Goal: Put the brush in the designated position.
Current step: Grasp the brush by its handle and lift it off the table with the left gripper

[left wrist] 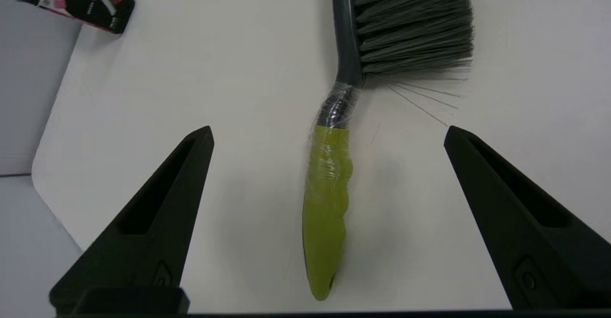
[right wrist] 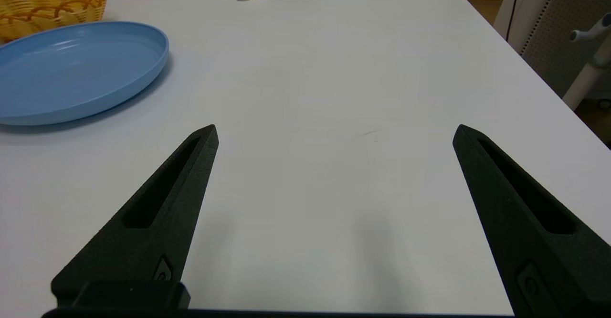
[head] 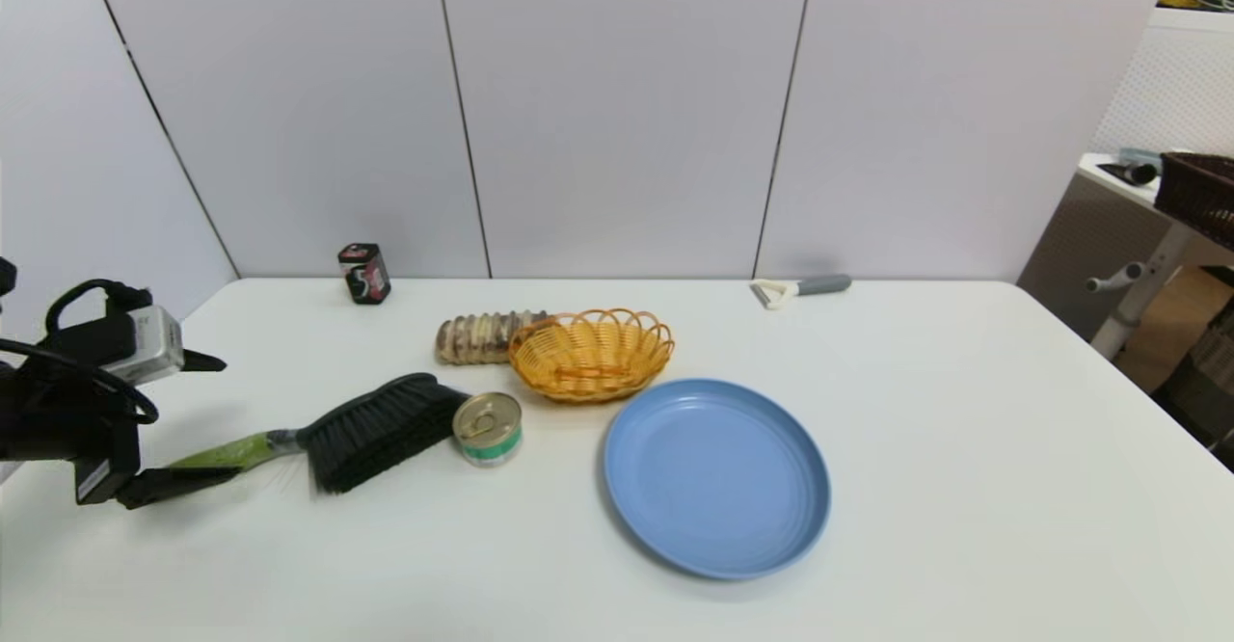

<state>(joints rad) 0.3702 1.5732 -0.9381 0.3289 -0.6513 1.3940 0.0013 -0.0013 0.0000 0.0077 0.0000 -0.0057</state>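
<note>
The left gripper is hanging low over the near left part of the white table, reaching in from the left edge with its two black fingers spread wide apart, one to each side of the handle and touching nothing. Between them, lying flat on the table, is the long hand brush with a lime-green plastic handle, short film-wrapped neck and dense black bristle head; in the left wrist view the brush is lying centred in the gap, its handle end nearest the wrist. Its long axis is running across the table from left to right and slightly away, the handle pointing toward the gripper and the bristle head pointing toward the table's middle, bristles facing the near edge. Just beside the bristle head, touching or nearly so, is sitting a small round tin can with a green label and pull-tab lid. The right gripper is resting idle over bare table on the right, fingers also held wide. Right of the can is lying a flat blue round plate. Behind it is standing an orange woven wicker basket, with a brown ridged roll-like packet against its left side. Farthest back, by the wall, are standing a small black and red box and lying a grey-handled white peeler.
</note>
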